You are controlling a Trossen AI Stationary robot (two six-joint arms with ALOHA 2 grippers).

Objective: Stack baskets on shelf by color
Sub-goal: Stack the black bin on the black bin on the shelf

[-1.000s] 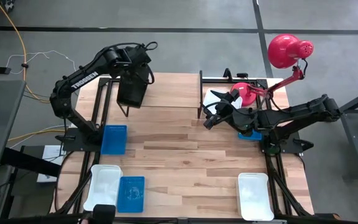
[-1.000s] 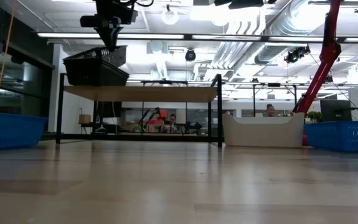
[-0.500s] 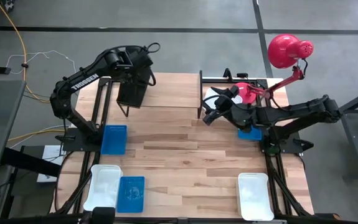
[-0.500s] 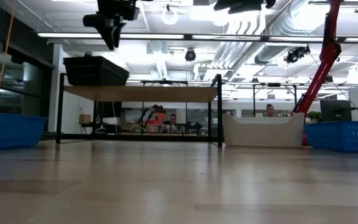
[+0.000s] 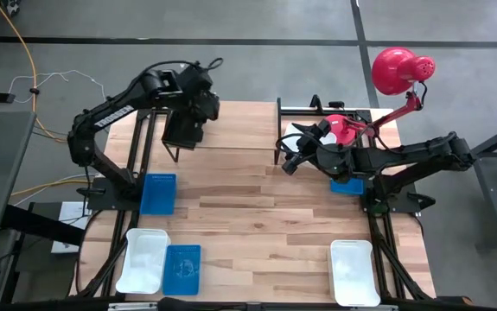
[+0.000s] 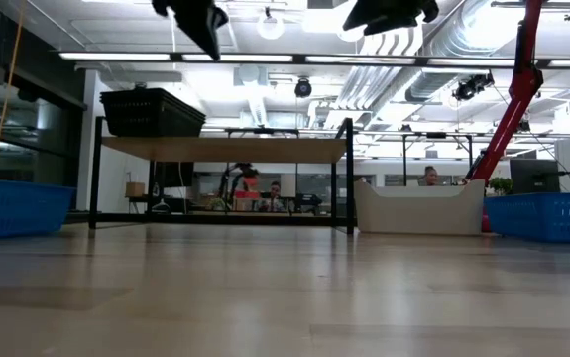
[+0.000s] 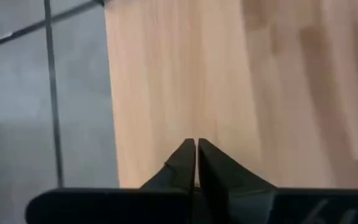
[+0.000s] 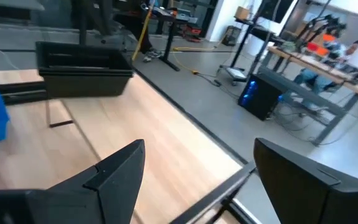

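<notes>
A black perforated basket (image 5: 181, 130) (image 6: 151, 112) (image 8: 82, 74) rests by its bottom on the left end of the light-wood shelf (image 5: 235, 128) (image 6: 227, 149). My left gripper (image 5: 194, 97) (image 6: 203, 20) (image 7: 195, 158) hovers shut above it and touches nothing. My right gripper (image 5: 289, 162) (image 6: 389, 12) (image 8: 197, 152) is open in the air near the shelf's right end. A white basket (image 5: 298, 134) (image 6: 418, 206) sits on the table beside it. A blue basket (image 5: 347, 185) (image 6: 547, 216) lies partly under the right arm.
On the table's left side lie a blue basket (image 5: 158, 192), a second blue basket (image 5: 182, 268) and a white basket (image 5: 143, 259). Another white one (image 5: 353, 272) lies near the right near corner. A red lamp (image 5: 399, 71) stands at the far right. People sit in the room behind.
My left gripper has come away from the black basket's rim, risen, and drifted toward the table's right. The basket, held slightly raised and tipped a second ago, now sits flat on the shelf's left end.
</notes>
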